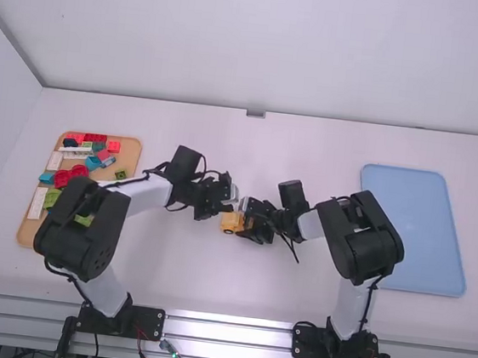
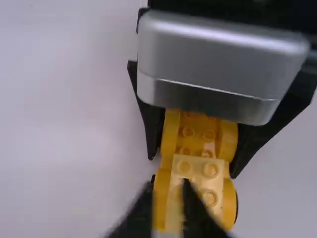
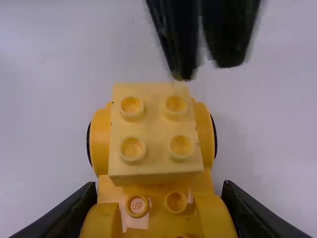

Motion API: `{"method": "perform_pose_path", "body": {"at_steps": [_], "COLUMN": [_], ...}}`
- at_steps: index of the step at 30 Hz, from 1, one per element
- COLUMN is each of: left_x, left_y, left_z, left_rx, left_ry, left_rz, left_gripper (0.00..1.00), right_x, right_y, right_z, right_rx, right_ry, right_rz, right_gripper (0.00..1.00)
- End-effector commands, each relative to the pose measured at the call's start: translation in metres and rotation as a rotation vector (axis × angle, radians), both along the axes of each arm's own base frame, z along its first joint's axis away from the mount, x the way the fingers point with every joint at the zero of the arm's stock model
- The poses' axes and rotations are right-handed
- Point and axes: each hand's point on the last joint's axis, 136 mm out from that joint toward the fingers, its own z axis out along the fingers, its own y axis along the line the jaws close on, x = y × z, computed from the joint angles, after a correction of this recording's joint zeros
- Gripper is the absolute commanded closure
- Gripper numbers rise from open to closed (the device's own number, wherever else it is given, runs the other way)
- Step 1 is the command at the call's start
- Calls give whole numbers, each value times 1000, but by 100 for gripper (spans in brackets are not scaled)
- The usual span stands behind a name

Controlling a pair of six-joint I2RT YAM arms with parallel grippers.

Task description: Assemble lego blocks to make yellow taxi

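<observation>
High view, just below centre: right tool (image 1: 249, 224) clamped on yellow brick vehicle (image 1: 229, 222) by its sides. Left tool (image 1: 226, 208) close beside it, all but shut. Block tray (image 1: 130, 160), left of frame.

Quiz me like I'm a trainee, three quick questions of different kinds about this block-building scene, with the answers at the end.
1. Multiple choice: how many studs stand on top of the pale yellow block? a) two b) four c) six

2. True or false: the red blocks lie on the blue tray.

3. Fill in the blank: the yellow car is gripped by the ____ claw.

Key:
1. b.
2. False; the red blocks lie on the brown board.
3. Right; the right claw has a finger on either side of it.
</observation>
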Motion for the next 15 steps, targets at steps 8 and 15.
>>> {"method": "perform_pose_path", "body": {"at_steps": [8, 15], "left_x": [-5, -8], "left_y": [-14, -13], "left_z": [17, 0], "left_rx": [-58, -33], "left_ry": [-3, 35], "left_rz": [-45, -43], "left_gripper": [98, 98], "right_x": [-1, -1], "right_y": [-4, -4], "right_z": [-5, -5], "right_rx": [-28, -28], "right_ry": [4, 4], "right_rz": [-13, -12], "right_gripper": [38, 38]}}
